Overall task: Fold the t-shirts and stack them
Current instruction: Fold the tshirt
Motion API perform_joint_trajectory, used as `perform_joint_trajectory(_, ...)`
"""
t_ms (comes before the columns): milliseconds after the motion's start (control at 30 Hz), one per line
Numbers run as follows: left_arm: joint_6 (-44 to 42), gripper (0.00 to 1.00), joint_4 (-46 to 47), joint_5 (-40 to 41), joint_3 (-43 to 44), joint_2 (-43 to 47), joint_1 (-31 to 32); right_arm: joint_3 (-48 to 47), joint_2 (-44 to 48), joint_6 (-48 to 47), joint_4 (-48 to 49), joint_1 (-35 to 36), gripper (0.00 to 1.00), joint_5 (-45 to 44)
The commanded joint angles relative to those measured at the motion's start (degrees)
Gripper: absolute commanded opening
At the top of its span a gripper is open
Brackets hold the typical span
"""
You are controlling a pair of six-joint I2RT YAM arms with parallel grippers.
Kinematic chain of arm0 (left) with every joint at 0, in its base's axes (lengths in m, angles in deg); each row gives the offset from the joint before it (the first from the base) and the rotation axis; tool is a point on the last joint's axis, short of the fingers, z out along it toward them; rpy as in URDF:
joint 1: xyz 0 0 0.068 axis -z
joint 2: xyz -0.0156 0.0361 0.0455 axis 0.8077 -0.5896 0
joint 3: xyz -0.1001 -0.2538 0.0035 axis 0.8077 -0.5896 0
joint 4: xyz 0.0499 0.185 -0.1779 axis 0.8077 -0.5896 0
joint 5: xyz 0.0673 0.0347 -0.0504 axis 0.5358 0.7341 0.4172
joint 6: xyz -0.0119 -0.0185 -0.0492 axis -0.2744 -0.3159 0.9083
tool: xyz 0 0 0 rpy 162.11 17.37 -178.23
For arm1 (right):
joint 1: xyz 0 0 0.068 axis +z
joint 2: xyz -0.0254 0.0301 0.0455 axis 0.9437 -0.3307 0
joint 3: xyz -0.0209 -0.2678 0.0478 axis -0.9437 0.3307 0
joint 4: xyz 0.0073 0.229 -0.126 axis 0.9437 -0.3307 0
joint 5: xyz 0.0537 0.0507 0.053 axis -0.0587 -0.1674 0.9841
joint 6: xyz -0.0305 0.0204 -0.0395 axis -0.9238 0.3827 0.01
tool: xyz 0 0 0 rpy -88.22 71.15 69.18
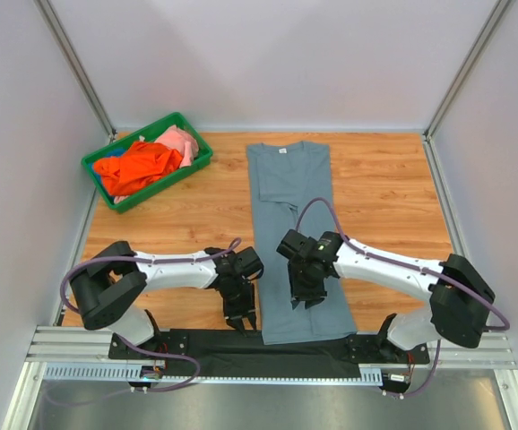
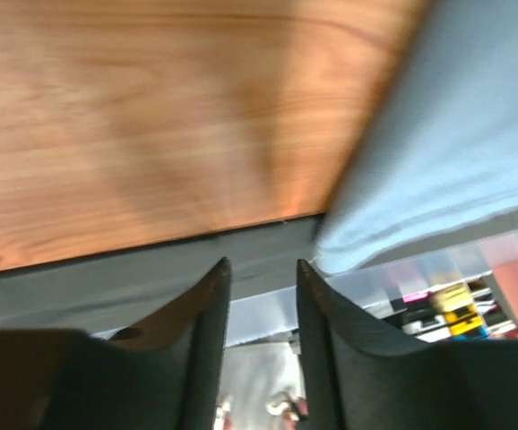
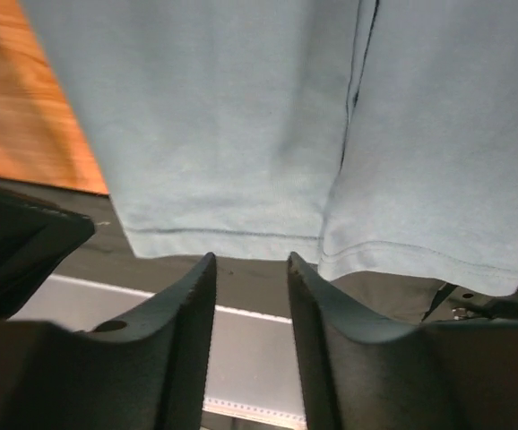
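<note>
Grey-blue t-shirt (image 1: 290,233) lies folded lengthwise down centre of frame on table (image 1: 384,188), hem at bottom. Green bin (image 1: 160,185), upper left, holds orange t-shirt (image 1: 138,166) & pink t-shirt (image 1: 180,141). Right end effector (image 1: 306,300) over shirt's lower part, left end effector (image 1: 241,321) just left of hem; both w/ fingers parted, empty.

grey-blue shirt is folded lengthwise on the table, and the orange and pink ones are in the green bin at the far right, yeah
No: the green bin sits at the far left, as the top external view shows. The rest holds: the grey-blue shirt lies folded lengthwise on the table, and the orange shirt and pink shirt are in the bin.
</note>
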Motion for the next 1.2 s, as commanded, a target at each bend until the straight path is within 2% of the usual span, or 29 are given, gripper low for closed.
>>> perform_joint_trajectory(0,-1.8,0.45,1.5,0.6,2.2,3.8,-0.3,-2.2,4.3,-4.5,-5.8,-3.8,0.41,1.6)
perform_joint_trajectory(233,-1.6,0.52,7.8,-4.8,4.4,-1.2,0.4,4.4,12.9,-13.7,-8.8,-21.8,0.53,9.0)
perform_joint_trajectory(267,-1.6,0.52,7.8,-4.8,4.5,-1.6,0.4,6.0,14.1,-14.6,-9.1,-26.0,0.54,11.0)
perform_joint_trajectory(433,-2.3,0.51,5.8,-5.5,5.0,-5.8,0.5,10.9,14.3,-18.9,-9.3,-37.8,0.63,16.8)
perform_joint_trajectory(533,-2.4,0.42,4.4,-5.6,5.0,-7.6,0.5,13.4,13.2,-19.7,-8.1,-40.6,0.66,19.6)
perform_joint_trajectory(567,-2.7,0.36,4.0,-5.5,5.0,-7.9,0.4,14.0,12.7,-19.9,-8.2,-41.8,0.66,19.6)
perform_joint_trajectory(600,-2.8,0.25,3.6,-5.5,5.0,-8.2,0.4,14.3,12.1,-20.2,-8.2,-42.5,0.67,19.6)
perform_joint_trajectory(700,-3.4,0.1,1.6,-4.6,4.6,-8.1,-0.1,14.9,10.8,-20.3,-8.9,-43.7,0.68,19.9)
perform_joint_trajectory(800,-4.0,0.03,0.2,-4.1,3.1,-6.3,-1.4,14.9,10.9,-19.4,-9.8,-43.7,0.7,17.8)
perform_joint_trajectory(1100,-6.3,0.0,-3.6,-1.0,-0.3,0.3,-6.0,21.5,12.3,-17.6,-6.4,-43.6,0.72,18.4)
perform_joint_trajectory(1167,-6.5,0.02,1.1,-3.5,0.0,1.2,-6.0,22.7,12.4,-17.8,-6.1,-43.6,0.72,17.2)
